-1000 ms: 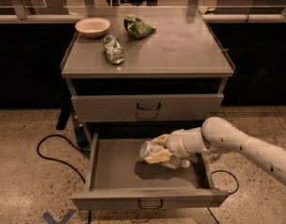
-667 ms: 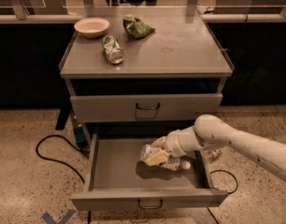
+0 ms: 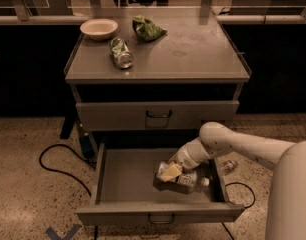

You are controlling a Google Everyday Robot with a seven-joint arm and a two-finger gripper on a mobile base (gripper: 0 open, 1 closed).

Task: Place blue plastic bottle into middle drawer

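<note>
Gripper, one bottle, in one drawer

I have the white, rounded robot arm stretched from the near right toward the left, bent at the elbow, forearm sloping down. At its end my pale two-finger gripper sits low, near centre, pointing down-left.

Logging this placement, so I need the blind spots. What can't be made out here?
Camera view:
Clear plastic bottle with white cap: left part hidden by the hand, over it inside the open grey metal drawer.
Small object on floor right of drawer: too small to identify.
White arm: cut off at right edge.
</note>
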